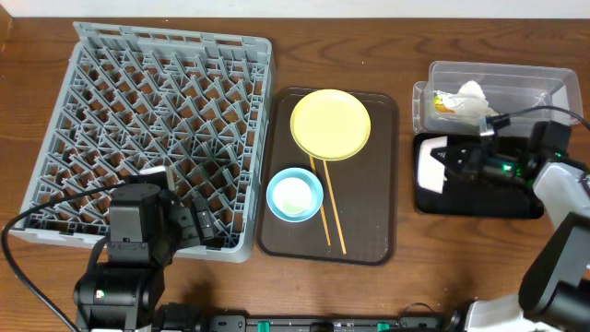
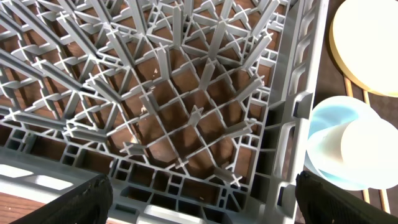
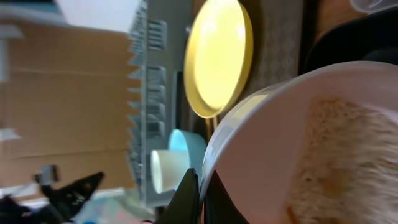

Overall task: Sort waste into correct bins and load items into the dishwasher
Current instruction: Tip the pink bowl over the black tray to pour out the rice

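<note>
My right gripper [image 1: 458, 159] is shut on the rim of the white bowl [image 1: 430, 166], holding it tipped on its side over the black tray [image 1: 479, 205]. In the right wrist view the fingers [image 3: 200, 199] pinch the bowl's rim [image 3: 261, 124], and rice crumbs [image 3: 348, 162] cling inside. The clear tub [image 1: 544, 78] holds the napkin [image 1: 472, 96] and the wrapper [image 1: 442, 105]. The yellow plate [image 1: 330, 123], the blue bowl [image 1: 295, 195] with the white cup [image 1: 293, 194] in it, and the chopsticks [image 1: 328, 207] lie on the brown tray. My left gripper [image 2: 202, 205] is open and empty over the front right corner of the grey rack [image 1: 157, 120].
The dark brown serving tray [image 1: 369, 231] lies between the rack and the bins. The left wrist view shows the rack's pegs [image 2: 180, 106], with the blue bowl [image 2: 329, 140], cup [image 2: 373, 152] and plate [image 2: 367, 43] to its right. A cable [image 1: 530, 111] crosses above the black tray.
</note>
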`<state>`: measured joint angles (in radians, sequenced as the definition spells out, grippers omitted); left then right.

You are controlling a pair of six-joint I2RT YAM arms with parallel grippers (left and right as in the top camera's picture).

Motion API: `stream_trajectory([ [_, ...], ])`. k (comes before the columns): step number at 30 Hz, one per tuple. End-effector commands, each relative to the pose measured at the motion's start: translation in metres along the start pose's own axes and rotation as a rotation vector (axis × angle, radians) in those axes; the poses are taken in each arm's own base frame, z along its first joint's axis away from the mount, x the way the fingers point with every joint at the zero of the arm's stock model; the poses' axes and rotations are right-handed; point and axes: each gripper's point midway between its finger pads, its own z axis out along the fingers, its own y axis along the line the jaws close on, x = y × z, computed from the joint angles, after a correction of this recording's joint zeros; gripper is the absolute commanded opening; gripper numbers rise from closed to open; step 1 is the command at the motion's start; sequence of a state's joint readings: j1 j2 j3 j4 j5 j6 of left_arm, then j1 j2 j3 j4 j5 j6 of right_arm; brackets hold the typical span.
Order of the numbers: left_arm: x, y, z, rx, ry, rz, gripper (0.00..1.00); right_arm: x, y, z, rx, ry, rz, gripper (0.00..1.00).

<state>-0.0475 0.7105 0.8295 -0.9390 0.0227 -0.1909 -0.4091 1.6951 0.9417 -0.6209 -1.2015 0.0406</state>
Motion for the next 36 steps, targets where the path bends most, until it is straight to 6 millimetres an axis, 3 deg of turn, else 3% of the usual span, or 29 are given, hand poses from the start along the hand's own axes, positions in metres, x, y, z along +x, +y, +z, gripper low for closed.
stream_trajectory([
  [1, -0.006, 0.0, -0.005, -0.003, -0.019, -0.017, 0.94, -0.011, 0.01, -0.015, -0.162, -0.045, 0.015, 0.01],
  [9, -0.006, 0.0, -0.005, -0.003, -0.019, -0.017, 0.94, -0.027, -0.004, -0.041, -0.335, -0.135, 0.098, 0.01],
  [30, -0.006, 0.0, -0.005, -0.003, -0.019, -0.017, 0.94, -0.053, -0.047, -0.117, -0.342, -0.347, 0.35, 0.01],
  [36, -0.006, 0.0, -0.005, -0.003, -0.019, -0.017, 0.94, -0.058, -0.051, -0.128, -0.354, -0.364, 0.418, 0.01],
])
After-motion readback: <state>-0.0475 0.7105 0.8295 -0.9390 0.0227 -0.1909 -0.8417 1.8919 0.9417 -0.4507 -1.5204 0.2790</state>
